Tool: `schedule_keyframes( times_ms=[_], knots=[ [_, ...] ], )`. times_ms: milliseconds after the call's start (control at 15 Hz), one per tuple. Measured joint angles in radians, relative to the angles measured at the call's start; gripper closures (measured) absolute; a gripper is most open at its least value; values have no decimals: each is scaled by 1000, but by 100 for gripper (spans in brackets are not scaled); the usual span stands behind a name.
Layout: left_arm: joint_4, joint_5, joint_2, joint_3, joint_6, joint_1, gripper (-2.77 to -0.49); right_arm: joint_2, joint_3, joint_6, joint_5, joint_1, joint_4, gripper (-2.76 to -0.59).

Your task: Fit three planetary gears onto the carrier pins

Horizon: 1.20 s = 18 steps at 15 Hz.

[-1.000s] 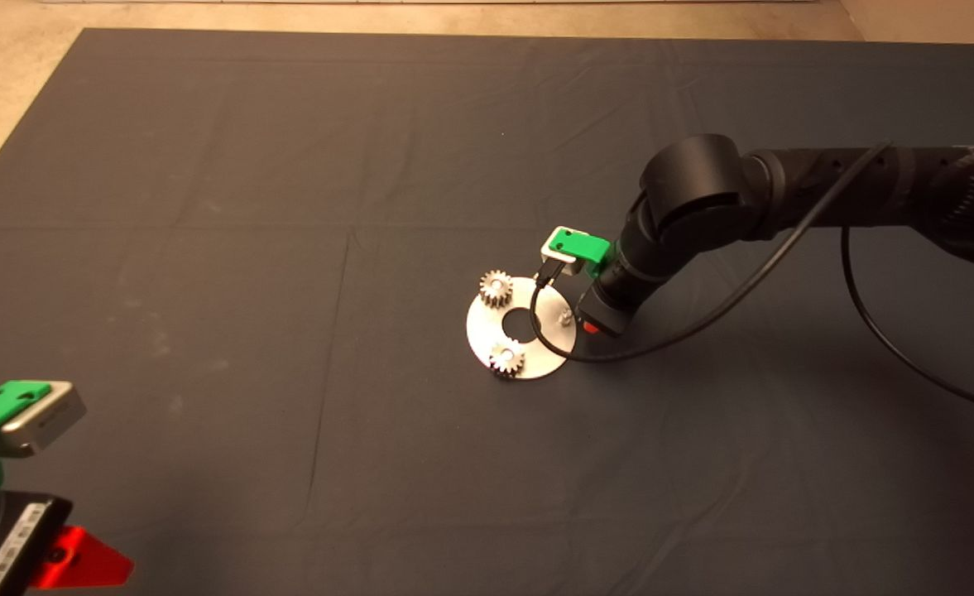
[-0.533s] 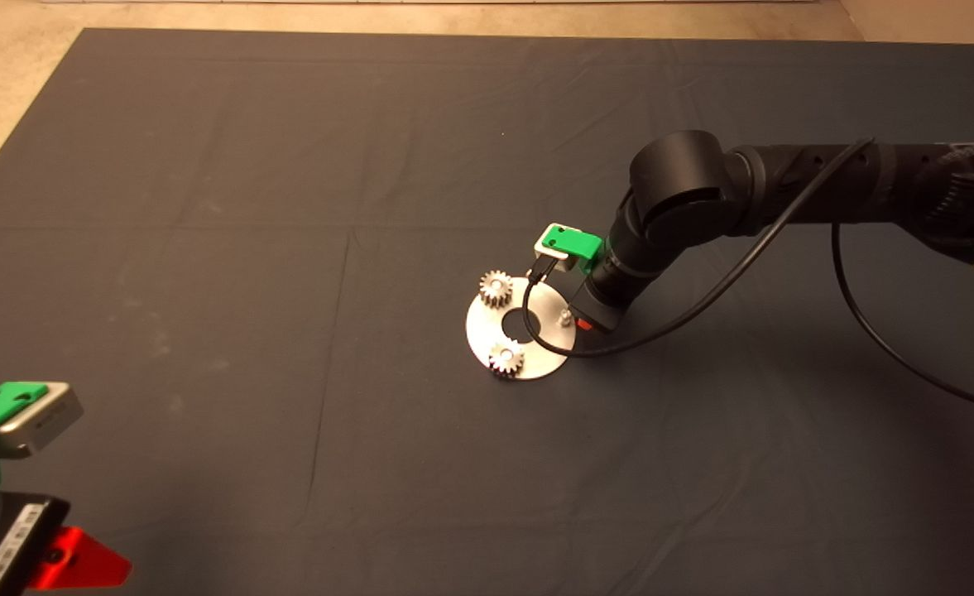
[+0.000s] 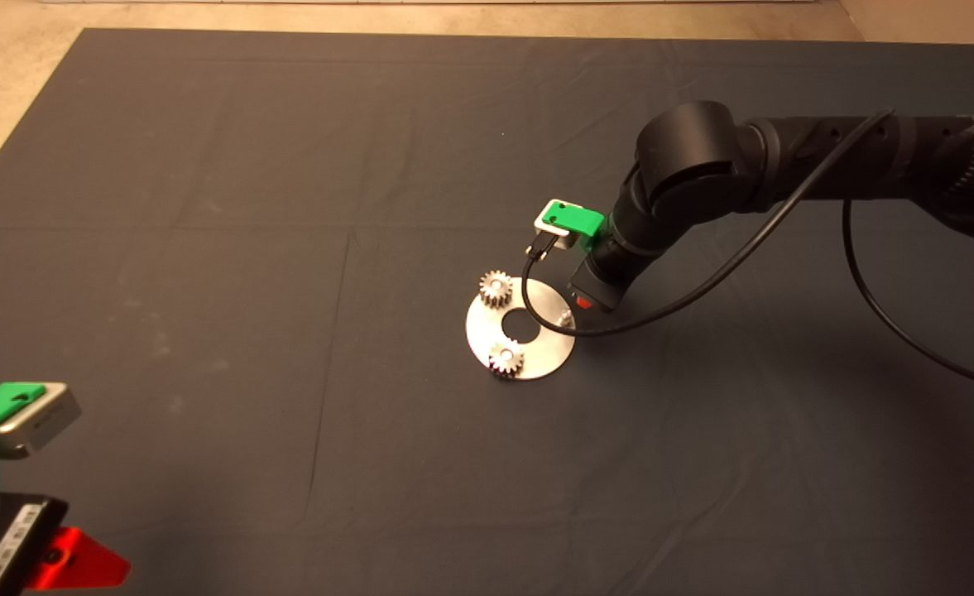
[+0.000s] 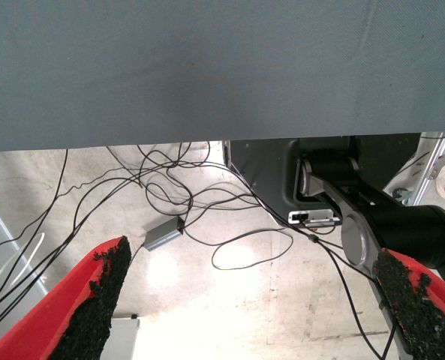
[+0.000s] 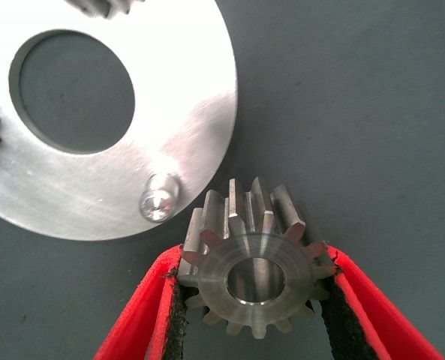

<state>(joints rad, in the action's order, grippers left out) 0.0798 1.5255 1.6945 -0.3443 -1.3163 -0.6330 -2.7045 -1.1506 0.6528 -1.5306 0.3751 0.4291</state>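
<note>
A shiny round disc (image 3: 536,352) with a large centre hole lies mid-mat. Two silver planetary gears sit on its carrier pins, one at the far left rim (image 3: 496,289) and one at the near rim (image 3: 506,358). The third pin (image 3: 565,317) is bare at the right rim. My right gripper (image 3: 586,300) hovers just right of and beyond that pin. In the right wrist view the gripper (image 5: 254,259) is shut on the third gear (image 5: 254,266), held beside the bare pin (image 5: 158,201) and off the disc (image 5: 184,97). My left gripper (image 3: 64,563) is parked at the lower left.
A black cable (image 3: 702,290) loops from the right arm over the disc's right side. The left wrist view shows the open fingers (image 4: 102,300), the mat's edge, and floor cables (image 4: 207,217) with a black stand beyond it.
My right gripper, holding the gear, has shifted a little left toward the disc and then slightly toward the far side. The two seated gears and the left arm have not moved.
</note>
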Motion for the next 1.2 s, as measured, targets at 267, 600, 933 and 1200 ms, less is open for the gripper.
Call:
schedule_keyframes(
  times_ms=[267,600,933,1200],
  knots=[
    [0,0,0,0,0,0,-233,0,1,3,1,-5,-3,-110],
    [0,0,0,0,0,0,-233,0,0,7,6,-13,-7,-110],
    [0,0,0,0,0,0,-233,0,0,25,22,-12,-7,-110],
    [0,0,0,0,0,0,-233,0,0,30,41,-12,-10,-110]
  ],
)
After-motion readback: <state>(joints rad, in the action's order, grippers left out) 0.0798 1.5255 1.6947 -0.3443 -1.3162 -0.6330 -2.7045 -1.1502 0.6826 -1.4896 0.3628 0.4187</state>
